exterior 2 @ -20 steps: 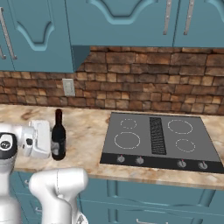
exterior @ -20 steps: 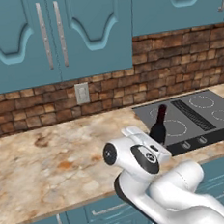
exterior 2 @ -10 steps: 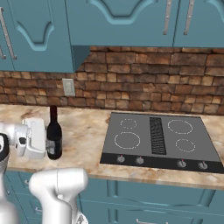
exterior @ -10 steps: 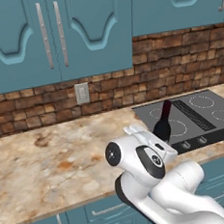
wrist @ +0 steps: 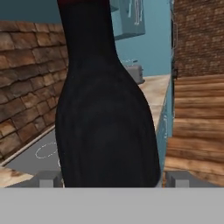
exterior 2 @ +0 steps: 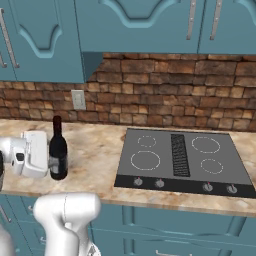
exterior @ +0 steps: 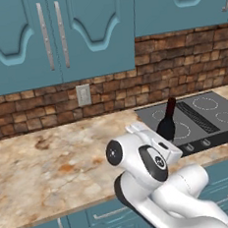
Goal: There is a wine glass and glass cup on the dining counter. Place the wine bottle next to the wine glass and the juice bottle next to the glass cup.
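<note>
One wine bottle [exterior 2: 58,155] is held by the gripper above the marbled counter [exterior: 52,166], upright, near the counter's front edge and just to the left of the black cooktop [exterior 2: 182,160] as the right base view shows it. The bottle is slim and nearly black, with rounded shoulders, a long neck and a dark red top. Its glass is so dark that what it contains cannot be told. In the left base view the neck and shoulder of the wine bottle [exterior: 166,122] are seen rising behind the white hand of the arm, with the cooktop [exterior: 198,120] behind them.

The gripper [wrist: 109,180] is set around the lower body of the wine bottle [wrist: 107,109]: in the hand view one grey fingertip [wrist: 48,179] is seen at the left of the bottle and the other at its right, each just beside the glass. The fingers press on the glass. In the right base view the white hand [exterior 2: 30,154] is seen directly at the bottle's left side.

Four burner rings are counted on the cooktop, with a dark vent strip between the pairs and four knobs along its front edge. One wall outlet [exterior 2: 78,99] is set in the brick backsplash [exterior 2: 165,95], below teal wall cabinets [exterior: 54,38].
</note>
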